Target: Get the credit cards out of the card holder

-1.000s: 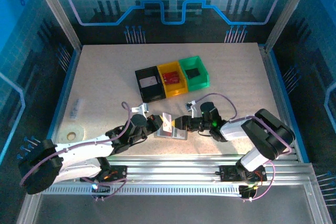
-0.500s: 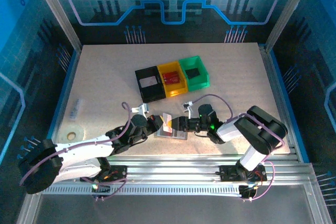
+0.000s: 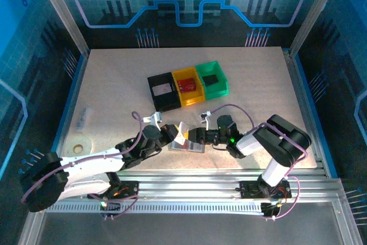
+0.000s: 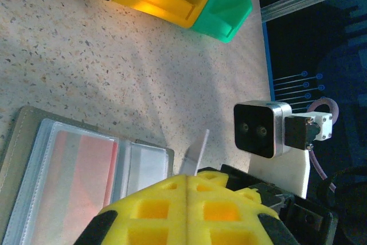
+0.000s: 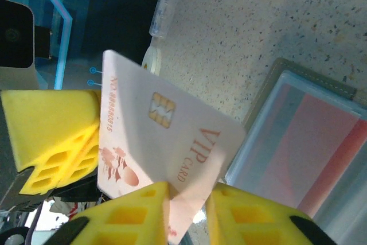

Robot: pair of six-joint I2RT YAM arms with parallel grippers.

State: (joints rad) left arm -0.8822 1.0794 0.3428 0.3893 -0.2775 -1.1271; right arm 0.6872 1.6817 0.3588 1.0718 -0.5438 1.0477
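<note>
Near the front edge of the surface (image 3: pixel 114 84), between the two arms, a whitish credit card (image 5: pixel 166 136) is held clear of the card holder (image 3: pixel 188 146), which lies open and flat just beneath. Compared with a second ago, the right arm is folded further inward and its gripper is brought slightly toward the left gripper (image 3: pixel 166 133).

The card is between the still part-open fingers of the right gripper (image 5: pixel 186 190). The left fingers (image 4: pixel 149 205) are pressed together, and the card's thin edge seems to be nipped at their seam, though this is poorly shown.

One card is thus judged out, while a reddish card (image 4: pixel 92 164) is seen in a sleeve.

Black, yellow and green bins (image 3: pixel 188 86) are set farther back. The cell is framed by aluminium posts (image 3: pixel 60 10) and blue-lit panels.
</note>
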